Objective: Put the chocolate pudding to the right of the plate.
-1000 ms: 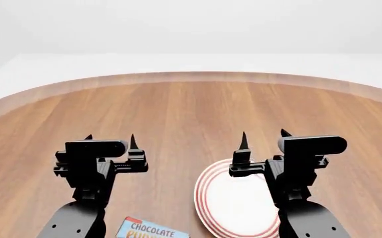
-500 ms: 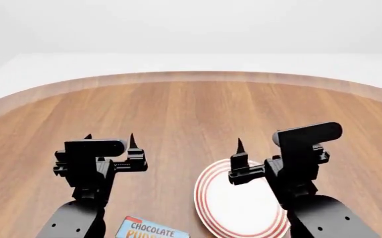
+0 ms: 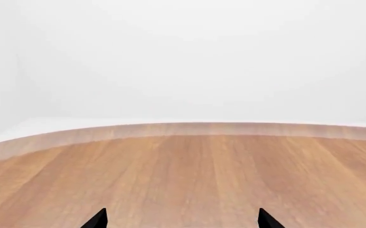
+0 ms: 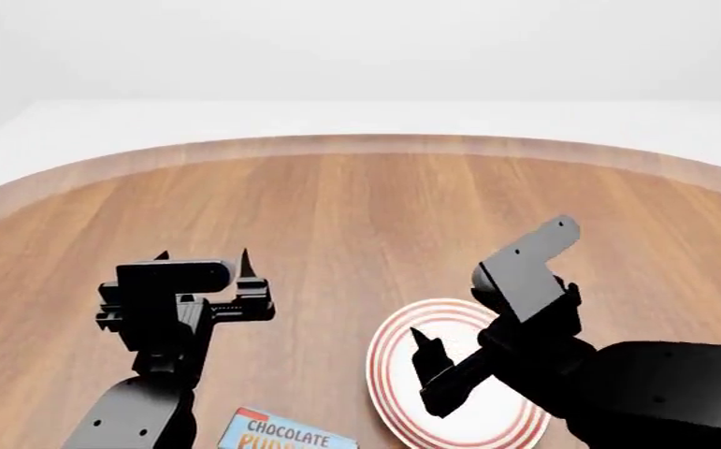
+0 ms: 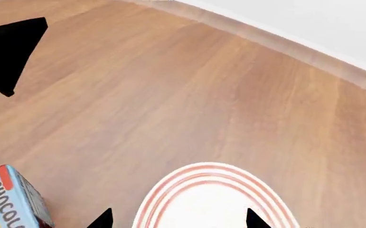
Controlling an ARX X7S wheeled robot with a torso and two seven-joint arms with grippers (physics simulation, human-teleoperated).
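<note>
The chocolate pudding carton lies at the near edge of the head view, left of the plate, cut off by the frame. It also shows in the right wrist view. The white plate with red rings lies on the wooden table and is partly covered by my right arm. My right gripper hangs open and empty over the plate's left part, tilted down and to the left. In its wrist view the plate lies between the fingertips. My left gripper is open and empty, above bare table beyond the carton.
The round wooden table has its far edge against a white floor. Part of my left gripper shows as a black shape in the right wrist view. Bare wood lies right of the plate.
My right arm has swung and turned its gripper down and leftward over the plate, toward the carton. The left arm has hardly moved. Carton and plate stay put.
</note>
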